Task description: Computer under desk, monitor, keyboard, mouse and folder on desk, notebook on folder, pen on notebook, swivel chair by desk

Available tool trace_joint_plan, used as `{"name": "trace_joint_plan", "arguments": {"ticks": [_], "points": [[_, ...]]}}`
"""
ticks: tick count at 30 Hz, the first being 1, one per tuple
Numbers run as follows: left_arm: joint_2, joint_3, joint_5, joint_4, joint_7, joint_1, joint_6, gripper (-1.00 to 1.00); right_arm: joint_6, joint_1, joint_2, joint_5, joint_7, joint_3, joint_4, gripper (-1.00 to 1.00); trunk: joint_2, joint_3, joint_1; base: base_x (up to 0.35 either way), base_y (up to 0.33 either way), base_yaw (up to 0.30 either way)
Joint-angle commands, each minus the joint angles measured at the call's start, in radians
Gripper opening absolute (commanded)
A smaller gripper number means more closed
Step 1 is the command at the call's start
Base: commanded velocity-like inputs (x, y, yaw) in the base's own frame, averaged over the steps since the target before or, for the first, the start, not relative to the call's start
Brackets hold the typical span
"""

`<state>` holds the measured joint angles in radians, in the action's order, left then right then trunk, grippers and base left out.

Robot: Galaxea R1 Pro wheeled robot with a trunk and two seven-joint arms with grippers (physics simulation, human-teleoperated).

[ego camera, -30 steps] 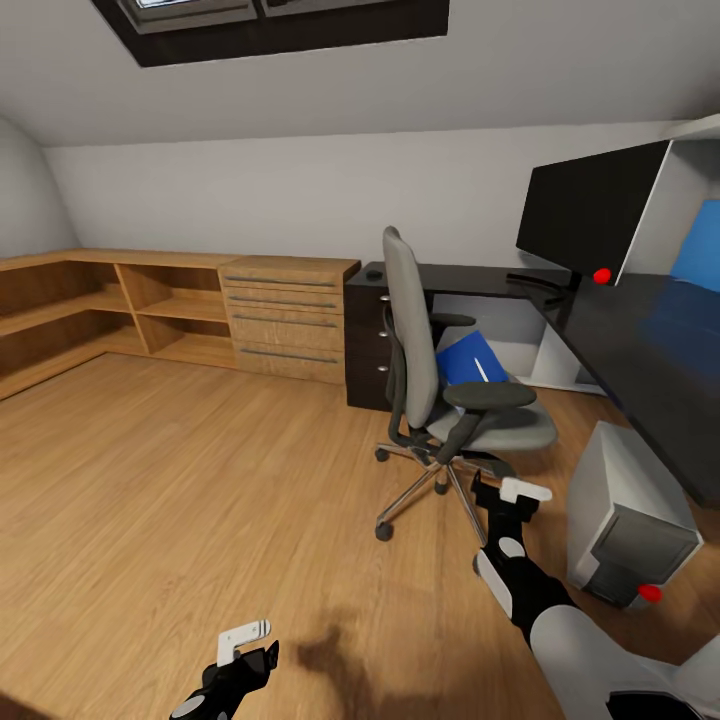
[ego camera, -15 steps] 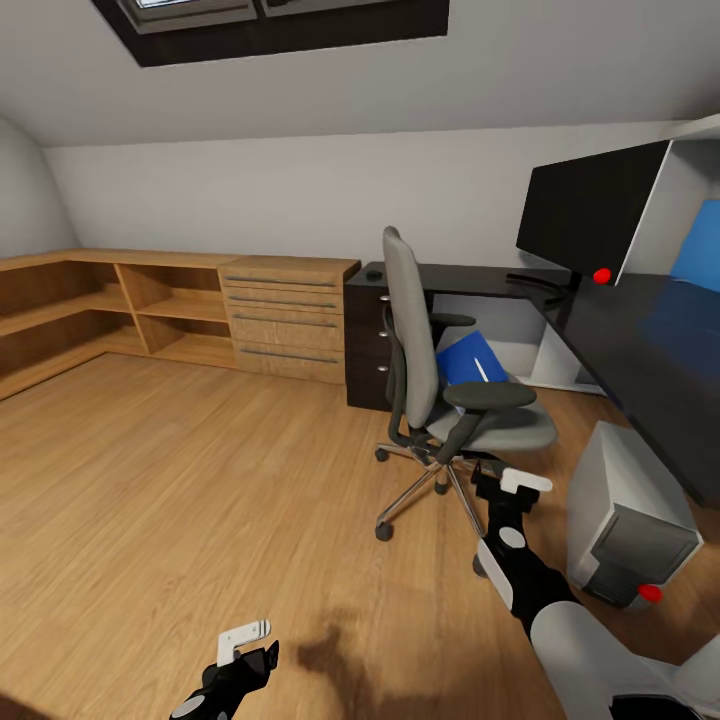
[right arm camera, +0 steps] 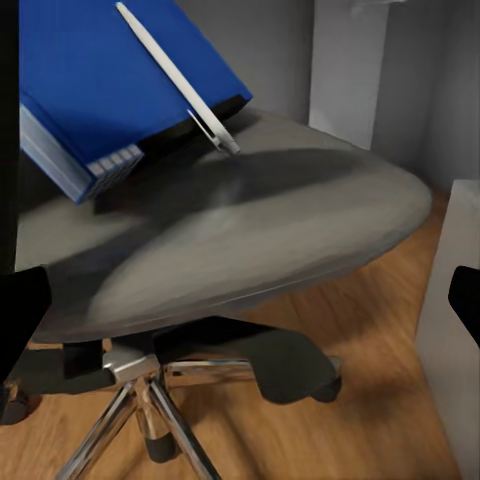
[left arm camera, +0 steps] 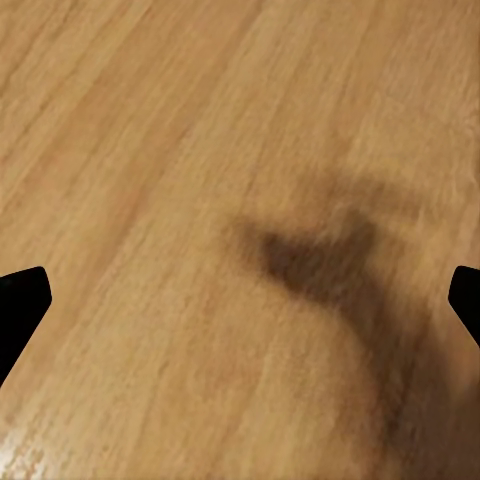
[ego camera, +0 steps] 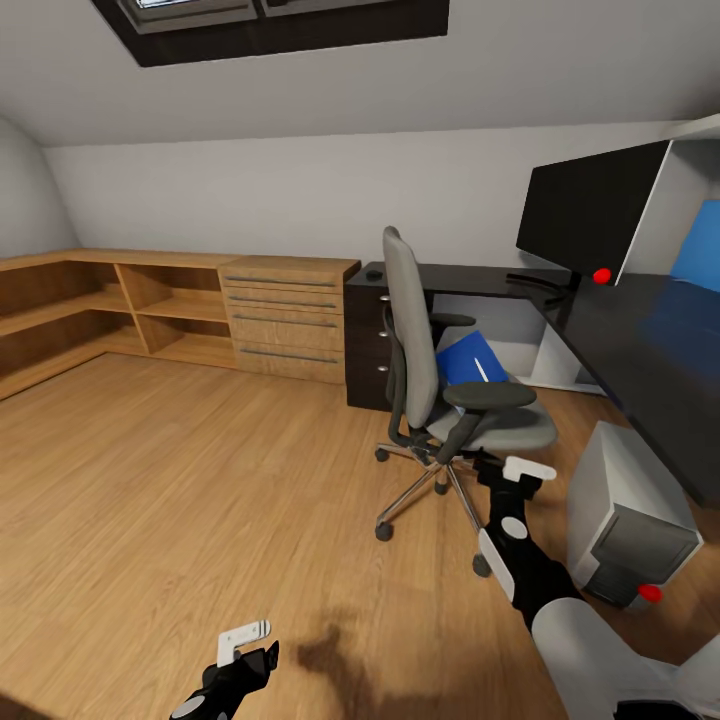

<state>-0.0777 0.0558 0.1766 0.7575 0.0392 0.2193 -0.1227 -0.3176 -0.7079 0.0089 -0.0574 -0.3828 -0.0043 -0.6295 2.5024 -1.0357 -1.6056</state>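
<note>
Two grippers and one workspace, listed from left to right across the head view.

Wooden shelving (ego camera: 90, 310): low, open, along the left wall, running into a light wooden dresser (ego camera: 285, 318) with long bar handles.

Left gripper (ego camera: 245, 655): low over the bare wooden floor (ego camera: 200, 480), holding nothing. In the left wrist view its dark fingertips (left arm camera: 20, 310) sit at opposite edges, spread wide apart, with only planks and a shadow between them.

Swivel chair (ego camera: 430, 390): grey, on the floor in front of the black drawer unit (ego camera: 365, 345), seat turned toward the desk (ego camera: 640, 350).

Folder (ego camera: 468, 358): blue, tilted on the chair seat, leaning toward the backrest. In the right wrist view the folder (right arm camera: 110, 80) rests at an angle on the grey cushion, with the pen (right arm camera: 175, 75) lying slanted on its cover.

Right gripper (ego camera: 512, 478): raised just beside the front edge of the chair seat, not touching it. Fingers parted, nothing held; the right wrist view shows its fingertips (right arm camera: 22, 310) at the far edges.

Monitor (ego camera: 590, 215): upright on the desk, red light at a lower corner.

Computer (ego camera: 630, 525): grey tower on the floor below the desk edge, near the right arm.
</note>
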Motion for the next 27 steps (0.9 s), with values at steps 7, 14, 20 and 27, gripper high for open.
{"name": "trace_joint_plan", "arguments": {"ticks": [7, 14, 20, 27], "points": [[-0.001, 0.002, 0.011, -0.006, 0.002, 0.000, -0.005, 1.00, -0.004, 0.000, -0.003, -0.006, -0.001, 0.000, -0.007, 1.00, 0.000, -0.001, 0.000, 0.028, 0.000, 0.000], [-0.001, 0.002, 0.011, -0.009, 0.002, 0.000, -0.006, 1.00, -0.005, 0.000, -0.005, -0.006, -0.001, 0.000, -0.008, 1.00, 0.000, -0.001, 0.000, 0.082, 0.000, 0.000], [-0.001, 0.002, 0.011, -0.010, 0.002, 0.000, -0.006, 1.00, -0.008, 0.000, -0.006, -0.006, 0.000, 0.000, -0.008, 1.00, 0.000, -0.001, 0.000, 0.023, 0.000, 0.000], [-0.001, 0.001, 0.011, -0.010, 0.002, 0.000, -0.006, 1.00, -0.010, 0.002, -0.006, -0.006, 0.001, 0.000, -0.007, 1.00, 0.000, -0.001, 0.000, 0.005, -0.017, 0.000]]}}
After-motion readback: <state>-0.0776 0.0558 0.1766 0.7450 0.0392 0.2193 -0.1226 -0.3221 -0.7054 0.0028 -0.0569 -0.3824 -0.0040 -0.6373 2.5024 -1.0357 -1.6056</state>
